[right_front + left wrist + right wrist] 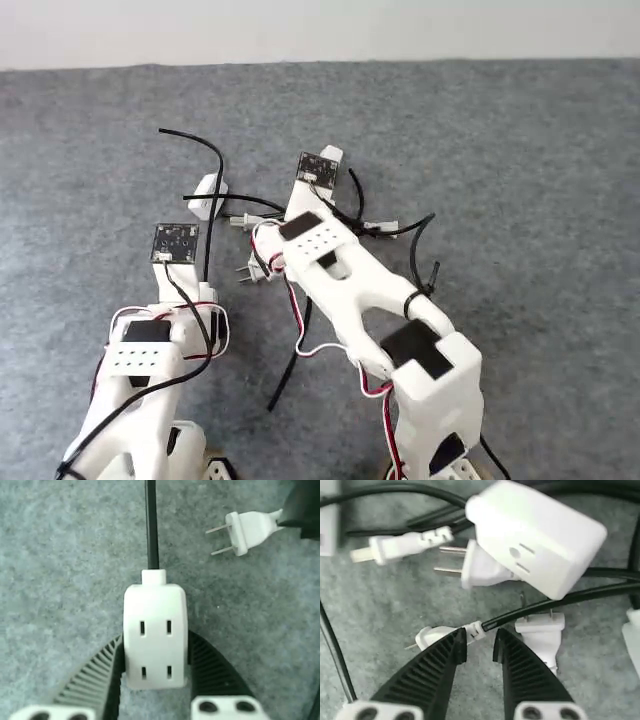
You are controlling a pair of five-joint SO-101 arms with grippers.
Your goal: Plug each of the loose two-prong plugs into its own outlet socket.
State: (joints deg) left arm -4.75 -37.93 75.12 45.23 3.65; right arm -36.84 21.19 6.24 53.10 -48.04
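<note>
A white outlet block [155, 630] with two sockets lies on the grey carpet, its black cable [151, 525] running away from me. My left gripper [155, 645] is shut on its sides; the block is also in the high view [207, 195]. One loose white plug [242, 532] lies beside it. My right gripper [479, 636] stands narrowly open just short of a small plug [432, 636] on a black cable. Past it sits a second outlet block [535, 542] with a plug [480, 569] against its side. Two more plugs [400, 546] [540, 630] lie close by.
Black cables [205, 150] loop over the carpet between and behind the arms. Two plugs [240, 222] [250, 272] lie between the arms and another [380, 228] lies to the right. The right arm [340, 270] stretches over the middle.
</note>
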